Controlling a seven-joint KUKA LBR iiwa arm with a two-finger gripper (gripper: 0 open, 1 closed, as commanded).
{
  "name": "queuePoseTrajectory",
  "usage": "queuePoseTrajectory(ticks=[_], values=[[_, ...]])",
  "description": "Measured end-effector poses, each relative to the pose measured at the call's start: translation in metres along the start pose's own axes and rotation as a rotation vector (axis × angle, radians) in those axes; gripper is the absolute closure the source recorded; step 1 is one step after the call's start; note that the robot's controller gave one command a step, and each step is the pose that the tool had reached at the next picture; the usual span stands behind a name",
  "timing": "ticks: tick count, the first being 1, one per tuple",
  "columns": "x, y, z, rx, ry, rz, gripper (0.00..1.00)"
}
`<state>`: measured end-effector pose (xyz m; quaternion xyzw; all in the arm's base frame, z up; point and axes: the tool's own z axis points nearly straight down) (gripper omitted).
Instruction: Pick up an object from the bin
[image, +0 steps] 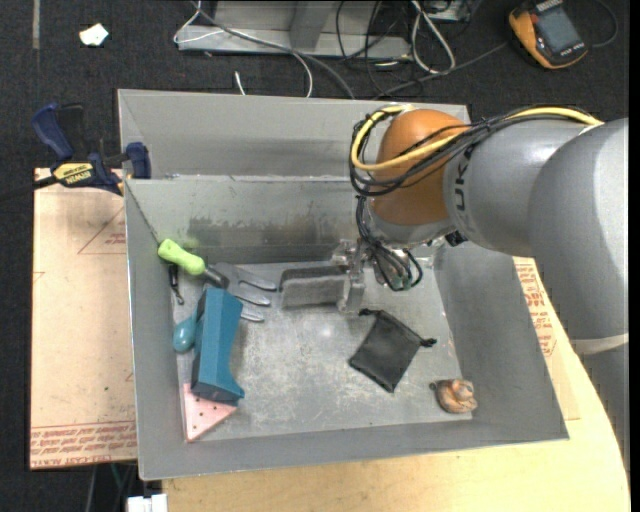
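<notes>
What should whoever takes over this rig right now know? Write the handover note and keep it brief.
Gripper: low in the middle of the bin, at the right end of a flat grey block. Whether it grips cannot be told.
Nearby: a black pouch just in front of it, the green-handled tool's metal prongs left of the block.
Left side: blue box, pink triangle, green-handled tool.
Front right: small brown lump.
Done: the arm is down in the bin.
Left: grasp one thing and lift it out.

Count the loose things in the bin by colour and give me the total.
Green: 1, tool handle
Blue: 2, box and small teal piece
Pink: 1, triangle
Grey: 1, block by the gripper
Black: 1, pouch
Brown: 1, lump
Total: 7
</notes>
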<state>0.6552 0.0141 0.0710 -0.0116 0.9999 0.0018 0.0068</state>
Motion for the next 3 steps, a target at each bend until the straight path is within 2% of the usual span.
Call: queuePoseTrajectory(ticks=[1, 2, 3], values=[[0.0, 0.0, 0.0, 0.0, 0.0, 0.0, 1.0], [0.012, 0.004, -0.067, 0.0, 0.004, -0.021, 1.0], [0.013, 0.001, -0.146, -0.001, 0.001, -0.079, 1.0]])
